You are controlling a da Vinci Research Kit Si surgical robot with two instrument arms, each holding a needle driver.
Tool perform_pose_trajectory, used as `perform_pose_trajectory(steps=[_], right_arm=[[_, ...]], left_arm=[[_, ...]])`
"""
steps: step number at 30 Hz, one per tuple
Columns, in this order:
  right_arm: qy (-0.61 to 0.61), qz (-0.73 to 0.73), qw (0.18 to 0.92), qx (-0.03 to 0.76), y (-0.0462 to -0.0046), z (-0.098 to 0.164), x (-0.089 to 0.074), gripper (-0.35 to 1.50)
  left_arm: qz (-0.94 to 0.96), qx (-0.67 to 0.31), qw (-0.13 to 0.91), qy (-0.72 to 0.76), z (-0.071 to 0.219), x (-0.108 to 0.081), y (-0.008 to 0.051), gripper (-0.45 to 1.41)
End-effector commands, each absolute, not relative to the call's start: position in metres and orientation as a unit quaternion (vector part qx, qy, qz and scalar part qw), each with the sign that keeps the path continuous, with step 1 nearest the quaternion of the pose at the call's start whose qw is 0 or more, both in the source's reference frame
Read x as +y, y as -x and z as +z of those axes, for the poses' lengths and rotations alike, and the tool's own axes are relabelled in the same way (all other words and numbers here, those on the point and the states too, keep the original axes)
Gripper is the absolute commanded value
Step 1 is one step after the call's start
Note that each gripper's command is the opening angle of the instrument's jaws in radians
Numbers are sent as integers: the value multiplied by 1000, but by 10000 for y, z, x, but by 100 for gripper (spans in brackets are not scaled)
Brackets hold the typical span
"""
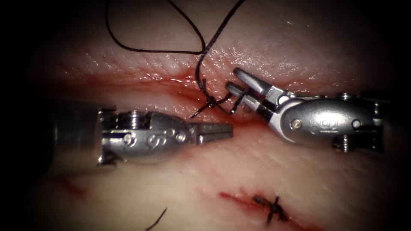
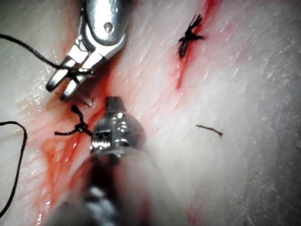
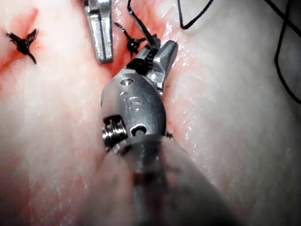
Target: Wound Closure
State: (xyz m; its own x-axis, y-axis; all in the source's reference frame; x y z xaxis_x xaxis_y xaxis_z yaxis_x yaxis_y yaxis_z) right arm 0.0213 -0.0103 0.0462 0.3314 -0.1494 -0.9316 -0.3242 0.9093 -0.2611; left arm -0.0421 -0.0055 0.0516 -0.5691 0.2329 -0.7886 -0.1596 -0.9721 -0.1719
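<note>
While you look through the endoscope, your right tool [image 1: 239,87] sits at about three o'clock with its jaws spread, and the thread [image 1: 200,64] runs across between them near their base. That thread climbs toward twelve o'clock, where it loops over the tissue [image 1: 299,184], and it comes down past a knot [image 1: 209,102] on the cut [image 1: 141,85] at the centre. Your left tool [image 1: 227,131] lies at nine o'clock, jaws pressed together and holding nothing, its tip just below the knot. Red fluid [image 1: 171,92] lines the cut. Toward five o'clock a second, shorter cut carries a finished stitch [image 1: 272,207], and a loose cut end [image 1: 157,219] lies near six o'clock. You cannot tell where the needle is from these pictures.

Looking along your left wrist, you see the left tool [image 2: 113,101] closed and empty, its tip near the knot [image 2: 81,126] with its short tails. The right tool [image 2: 66,87] is spread, with thread [image 2: 28,49] crossing between the jaws. The finished stitch [image 2: 188,40] and the cut end [image 2: 209,130] lie well apart from both.

Along your right wrist, the right tool [image 3: 157,54] has thread [image 3: 141,28] lying in its open jaws, just beside the knot [image 3: 133,44]. The left tool [image 3: 102,40] is closed beside it. The finished stitch [image 3: 22,41] lies on the far side of the left tool.
</note>
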Motion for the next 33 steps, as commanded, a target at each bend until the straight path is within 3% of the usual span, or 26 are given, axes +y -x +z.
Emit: perform_pose_trajectory(steps=[1,17,33], right_arm=[[207,56,789,576,-222,469,-98,-35],[184,100,777,593,-223,454,-63,-35],[30,265,756,598,-242,476,-39,-35]], left_arm=[[884,-42,110,452,522,-54,430,-45],[892,-52,102,437,575,-67,422,-45],[892,-57,101,437,580,-65,413,-45]])
